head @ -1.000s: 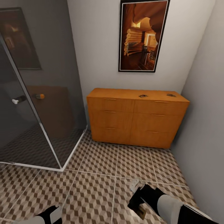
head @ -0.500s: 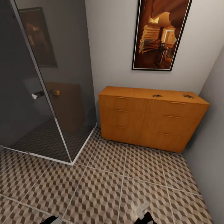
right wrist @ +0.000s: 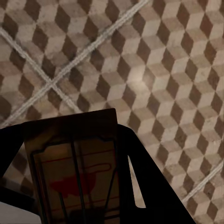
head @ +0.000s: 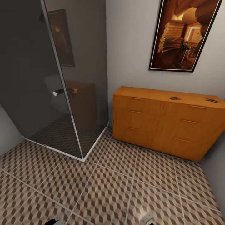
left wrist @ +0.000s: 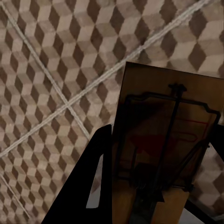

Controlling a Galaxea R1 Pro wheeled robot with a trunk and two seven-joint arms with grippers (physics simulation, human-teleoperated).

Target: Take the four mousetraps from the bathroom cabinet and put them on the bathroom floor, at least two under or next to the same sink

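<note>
no readable text, faint red printed marks on both held mousetraps (left wrist: 163,140), illegible

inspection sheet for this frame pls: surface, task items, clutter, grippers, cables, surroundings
Surface: bathroom floor, cube-pattern tiles, pale grout.
Job's things: two mousetraps on the cabinet top, middle trap and corner trap; left-held mousetrap; right-held mousetrap.
Clutter: nothing seen.
Grippers: left gripper shut on its trap; right gripper shut on its trap; both above floor tiles.
Cables: nothing seen.
Surroundings: glass shower enclosure left of the cabinet; framed picture on the wall above it.
</note>
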